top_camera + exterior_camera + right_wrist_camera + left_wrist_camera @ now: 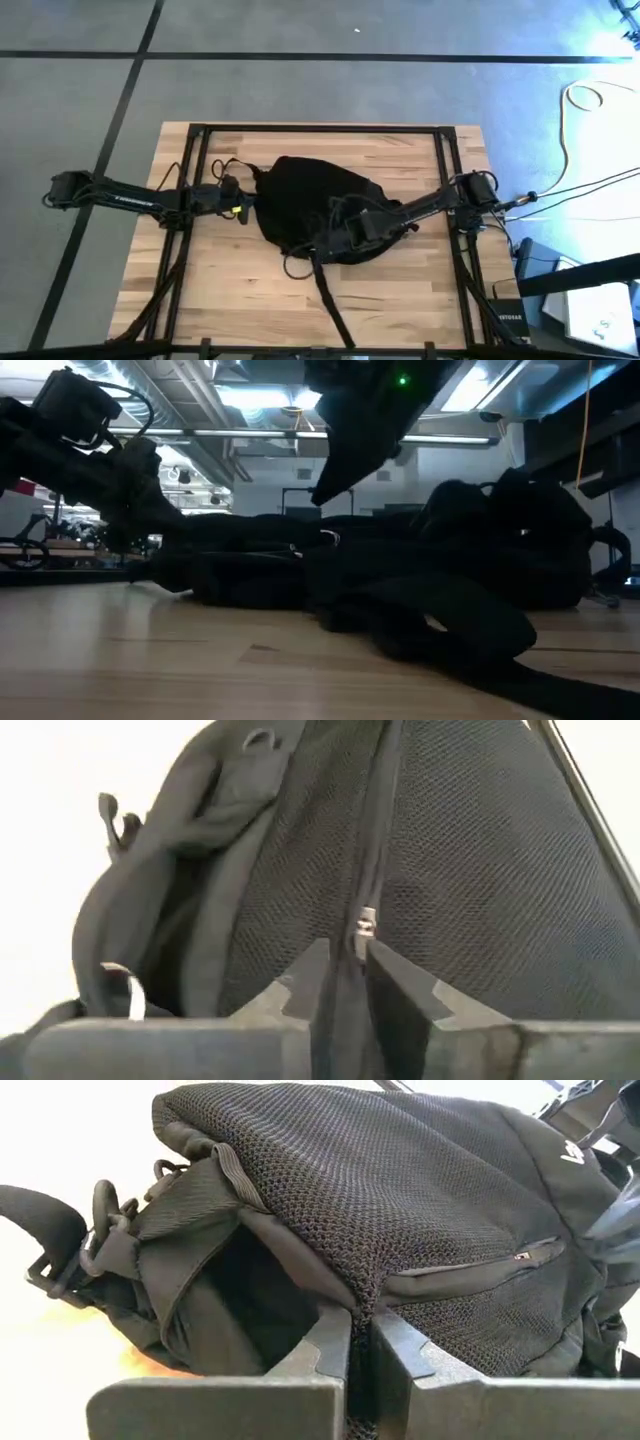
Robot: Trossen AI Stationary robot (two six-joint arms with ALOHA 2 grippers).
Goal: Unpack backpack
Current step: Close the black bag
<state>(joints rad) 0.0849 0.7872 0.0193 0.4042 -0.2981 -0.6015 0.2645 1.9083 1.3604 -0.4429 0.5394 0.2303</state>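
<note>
Backpack (315,205), black mesh and soft fabric, lies flat near the middle of the wooden table (400,290), with one long strap (328,300) trailing from it toward the table's near edge. Left gripper (243,205) sits at the backpack's left edge; in the left wrist view its fingers (330,1345) are drawn nearly together and pinch a fold of mesh fabric beside a gaping side opening of the backpack (400,1210). Right gripper (340,232) rests over the backpack's middle, low on its upper face. In the right wrist view its fingers (305,982) are closed to a narrow gap around the zipper line, just below a small silver zipper pull (366,925). Whether they actually clamp the zipper tape cannot be told.
</note>
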